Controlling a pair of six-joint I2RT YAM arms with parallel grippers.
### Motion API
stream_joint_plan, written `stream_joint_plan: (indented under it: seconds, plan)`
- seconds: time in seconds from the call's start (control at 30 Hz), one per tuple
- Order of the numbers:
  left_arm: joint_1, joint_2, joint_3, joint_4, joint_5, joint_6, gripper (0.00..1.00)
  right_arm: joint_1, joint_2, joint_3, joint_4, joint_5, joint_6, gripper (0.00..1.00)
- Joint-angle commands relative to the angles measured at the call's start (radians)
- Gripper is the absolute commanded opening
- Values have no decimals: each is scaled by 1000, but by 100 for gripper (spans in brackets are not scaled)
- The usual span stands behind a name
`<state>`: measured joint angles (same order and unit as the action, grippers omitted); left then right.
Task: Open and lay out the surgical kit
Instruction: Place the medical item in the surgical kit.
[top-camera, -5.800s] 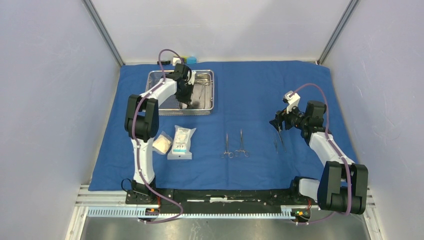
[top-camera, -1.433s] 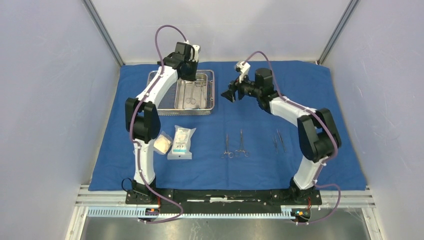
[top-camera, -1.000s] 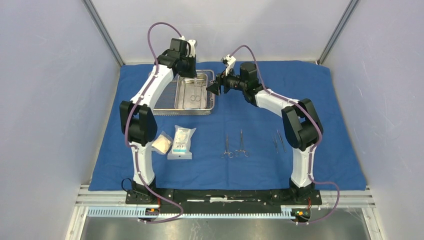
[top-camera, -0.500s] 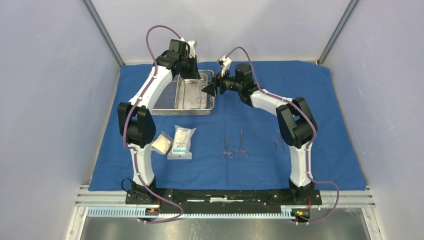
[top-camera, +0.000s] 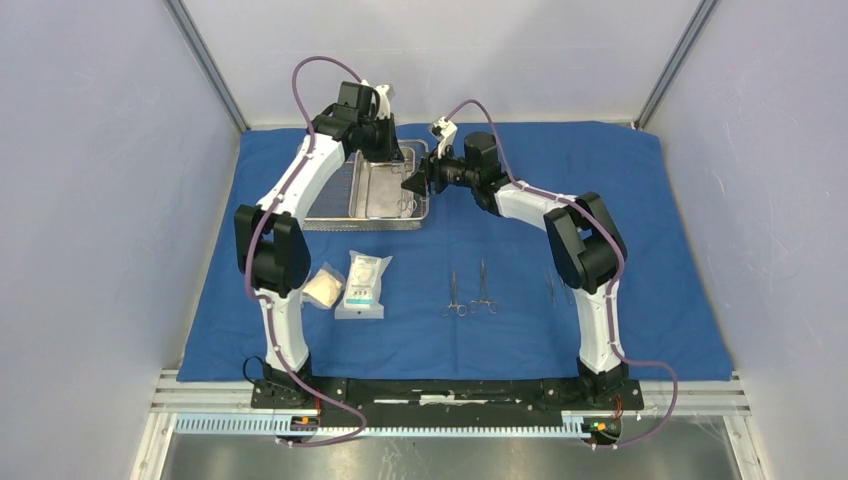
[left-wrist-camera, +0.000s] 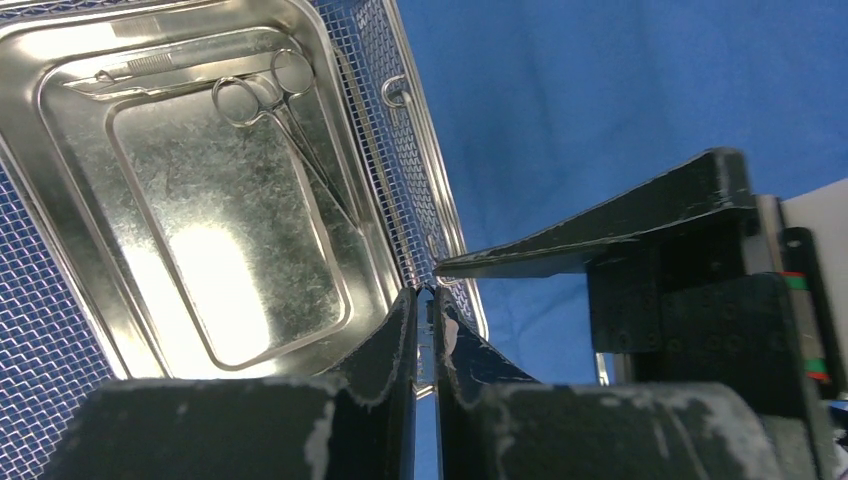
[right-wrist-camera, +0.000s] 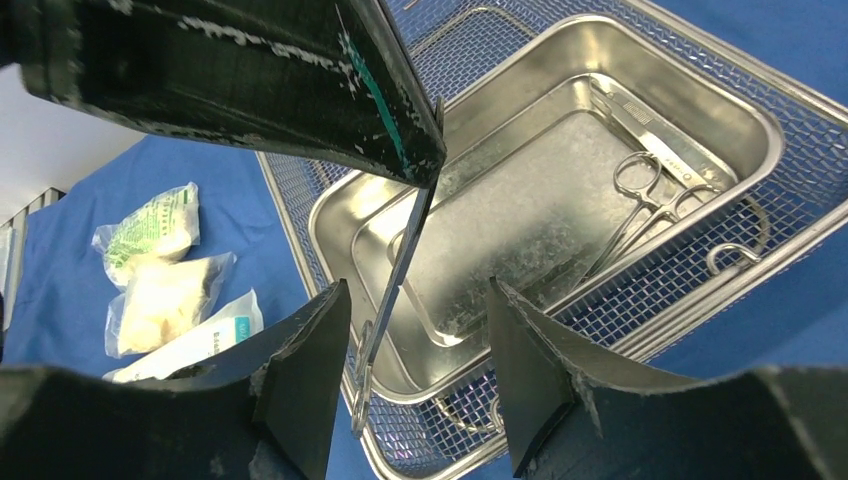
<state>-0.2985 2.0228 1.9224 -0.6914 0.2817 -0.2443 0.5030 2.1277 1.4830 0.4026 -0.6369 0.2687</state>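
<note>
Pinching a slim steel instrument (right-wrist-camera: 400, 265) by its upper end in the tightly closed left gripper (left-wrist-camera: 425, 295), dangling over the steel pan (right-wrist-camera: 520, 220) inside the wire-mesh basket (right-wrist-camera: 650, 310) at the far left of the blue cloth (top-camera: 650, 180). Right gripper (right-wrist-camera: 418, 290) spread, one finger either side of the hanging instrument; contact unclear. In the pan, another scissor-like instrument (right-wrist-camera: 640, 205). Nearer the bases, packets (top-camera: 350, 285) and several laid-out instruments (top-camera: 470, 292)

Bright, even light; glare on steel pan (left-wrist-camera: 200, 270)
</note>
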Motion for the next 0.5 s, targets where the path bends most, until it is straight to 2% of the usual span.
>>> stream_joint_plan:
  seconds: [0.0,0.2,0.47]
  plan:
    - [2,-82,-6,49,37,-46,2,15,16,46,53,-28,30,57]
    - [1,-83,-15,60,33,-46,2,22,29,50,73,-45,59,46]
    - [1,-76,-15,65,23,-40,2,22,29,39,110,-56,121,22]
